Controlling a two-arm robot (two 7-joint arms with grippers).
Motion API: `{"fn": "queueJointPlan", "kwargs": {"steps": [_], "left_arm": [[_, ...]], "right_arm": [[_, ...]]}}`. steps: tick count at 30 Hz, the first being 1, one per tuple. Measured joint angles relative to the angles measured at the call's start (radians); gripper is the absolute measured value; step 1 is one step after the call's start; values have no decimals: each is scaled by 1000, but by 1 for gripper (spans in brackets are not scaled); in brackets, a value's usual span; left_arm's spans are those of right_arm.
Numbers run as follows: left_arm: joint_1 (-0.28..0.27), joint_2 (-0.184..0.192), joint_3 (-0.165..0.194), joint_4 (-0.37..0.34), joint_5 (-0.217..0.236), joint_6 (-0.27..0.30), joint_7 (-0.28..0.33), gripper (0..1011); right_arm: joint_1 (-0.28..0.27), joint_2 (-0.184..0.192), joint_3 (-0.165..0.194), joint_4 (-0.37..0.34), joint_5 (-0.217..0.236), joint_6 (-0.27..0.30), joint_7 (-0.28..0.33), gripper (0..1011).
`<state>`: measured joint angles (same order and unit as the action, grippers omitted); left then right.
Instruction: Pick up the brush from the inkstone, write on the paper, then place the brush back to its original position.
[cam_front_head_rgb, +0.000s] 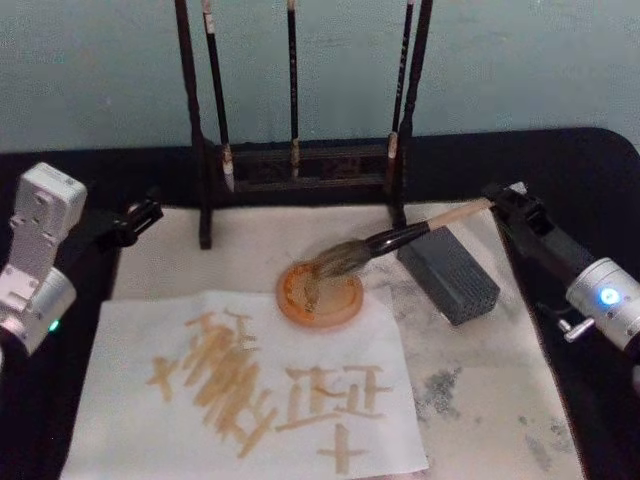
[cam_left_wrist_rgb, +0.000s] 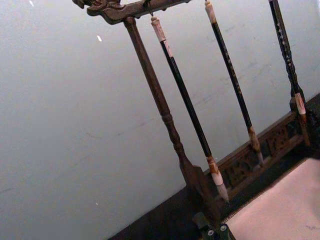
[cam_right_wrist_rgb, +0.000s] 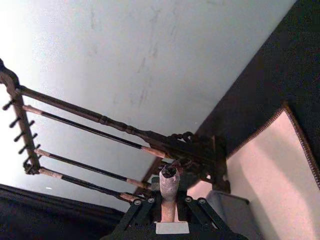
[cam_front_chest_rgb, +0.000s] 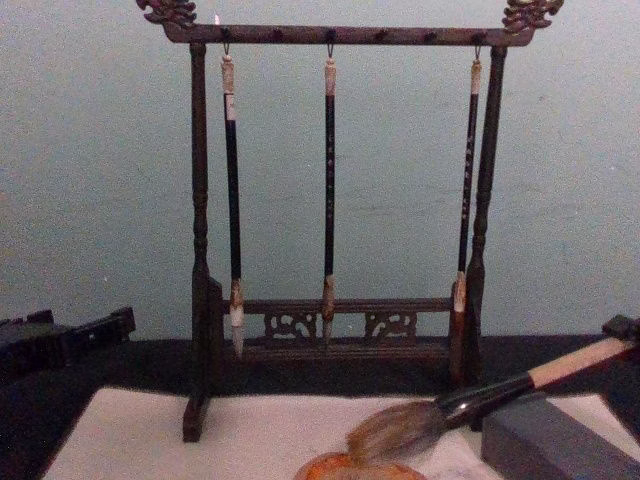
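The brush (cam_front_head_rgb: 400, 240) is lying slantwise just right of centre in the head view. Its bushy bristles are drooping over the orange dish (cam_front_head_rgb: 345, 312), and its black shaft is leaning on the top of the grey block (cam_front_head_rgb: 455, 280), so the pale handle is pointing toward the upper right. Propped this way, the wet hair is hanging over the dish rather than the mat (cam_front_head_rgb: 480, 400), and the handle end is standing clear of the bench (cam_front_head_rgb: 590, 170), easy to reach.

The right gripper (cam_front_head_rgb: 508, 203) is sitting at that very end, touching the handle tip and lining up with the shaft. In the right wrist view the handle (cam_right_wrist_rgb: 169, 187) is running straight out along the gripper's axis toward the stand (cam_right_wrist_rgb: 190, 150). The gripper is clamped on the brush.

The paper (cam_front_head_rgb: 130, 440), at the lower left, is carrying tan strokes, with its upper edge just beside the dish. The writing seems still to come, and the brush is looking to be at or very near its resting place.

The left gripper (cam_front_head_rgb: 140, 217) is idling near the left edge, by the mat's upper left corner and well apart from the brush; it is fully open
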<state>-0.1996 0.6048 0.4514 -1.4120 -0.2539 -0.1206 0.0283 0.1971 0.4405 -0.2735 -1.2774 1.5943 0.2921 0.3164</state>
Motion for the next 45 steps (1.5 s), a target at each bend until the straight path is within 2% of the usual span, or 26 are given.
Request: {"fn": "queueJointPlan", "kwargs": {"steps": [6,10,13,16,23,29,30,37,39,44,45], "left_arm": [[0,0,0,0,0,0,0,1002],[0,0,0,0,0,0,0,1002],[0,0,0,0,0,0,0,1002],[0,0,0,0,0,0,0,1002],[0,0,0,0,0,0,0,1002],[0,0,0,0,0,0,0,1002],[0,0,0,0,0,0,0,1002],[0,0,0,0,0,0,0,1000],[0,0,0,0,0,0,0,1002],[0,0,0,0,0,0,0,1002],[0,0,0,0,0,0,0,1002]], "right_arm": [[-24,23,4,-49,27,-7,5,164],[-39,41,1,-89,26,-23,5,164],[-49,60,-6,-125,9,-38,3,164],[-62,94,-21,-183,-28,-58,-6,164],[-67,188,-73,-333,-158,-92,-36,164],[-43,243,-121,-415,-260,-109,-52,164],[-34,256,-137,-433,-291,-112,-58,164],[-4,289,-194,-491,-390,-114,-64,164],[7,298,-221,-519,-445,-111,-60,164],[21,305,-256,-561,-541,-113,-51,164],[27,305,-268,-572,-576,-114,-49,164]]}}
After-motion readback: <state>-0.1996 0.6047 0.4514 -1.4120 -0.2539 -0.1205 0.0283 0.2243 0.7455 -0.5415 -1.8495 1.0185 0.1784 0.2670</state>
